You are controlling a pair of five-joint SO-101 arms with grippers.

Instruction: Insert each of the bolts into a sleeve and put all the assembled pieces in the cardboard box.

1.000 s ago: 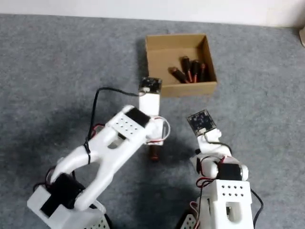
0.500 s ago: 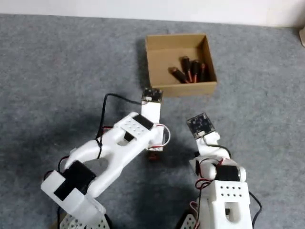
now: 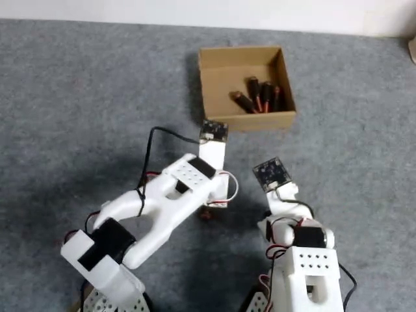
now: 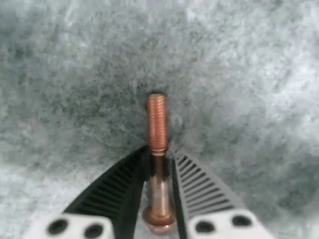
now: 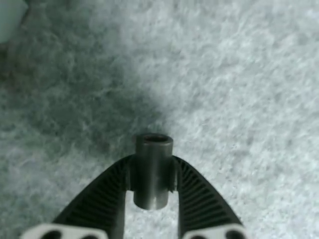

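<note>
L gripper (image 4: 159, 152) was clenched on a copper bolt (image 4: 157, 119), 1 finger on each side of the smooth shank. The head sat back btwn the fingers, close to the gripper body. The threaded end stuck out past the fingertips, pointing at the grey felt table top (image 4: 259, 74). The tip had a dark shadow round it; whether it touched the felt, couldn't tell.

R gripper (image 5: 153, 162) was grasping a short dark sleeve (image 5: 154, 149), fingers pressed on 2 opposite sides. The sleeve's open end faced away from the wrist, w/ the bore showing and nothing in it.

From the high view, L arm (image 3: 175, 192) came in from the near-left side to the middle of the table. R arm (image 3: 305, 260) stood near-right, wrist tipped toward the middle. The 2 wrists were near each other but apart. A dark reddish bit (image 3: 207, 212) showed under the L wrist, prob. the bolt.

The cardboard box (image 3: 260, 121) sat open on the far side of the table, beyond both wrists. L arm's camera board (image 3: 213, 132) was just short of the box's near wall. Inside lay the finished pieces (image 3: 259, 94), 4 by the look of it: dark sleeves w/ copper ends, bunched toward the right side near the front wall. Bolt and sleeve were both outside the box, not yet joined.
</note>
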